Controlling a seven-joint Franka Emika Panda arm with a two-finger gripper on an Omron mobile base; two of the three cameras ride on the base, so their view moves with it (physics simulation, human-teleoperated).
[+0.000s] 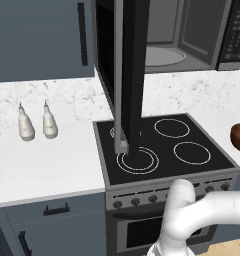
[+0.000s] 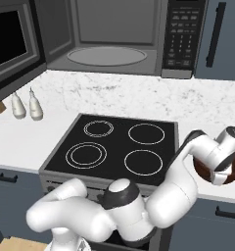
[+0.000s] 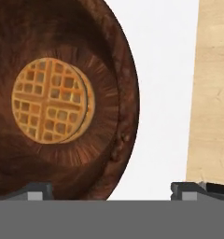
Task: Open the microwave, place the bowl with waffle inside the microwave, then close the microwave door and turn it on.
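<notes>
The gripper's point(image 3: 111, 189) two small dark fingertips point(image 3: 37, 190) stand wide apart and hold nothing, one over the inside of the small round reddish-brown wood-like bowl point(image 3: 62, 100), the other outside the bowl's rim over the white counter point(image 3: 163, 93). A round golden waffle point(image 3: 51, 100) lies flat in the bowl's dark bottom. In the right base view the white arm reaches to the bowl point(image 2: 232, 172) on the white counter, just right of the black four-ring cooktop stove point(image 2: 117, 144). Above the stove, the large silver-grey built-in microwave point(image 2: 109, 39) stands open, its grey cavity and round turntable point(image 2: 105, 55) bare, and the black-windowed microwave door point(image 1: 127, 75) swung out over the stove's left side. Two white bottles point(image 1: 37, 122) stand on the counter left of the stove.
</notes>
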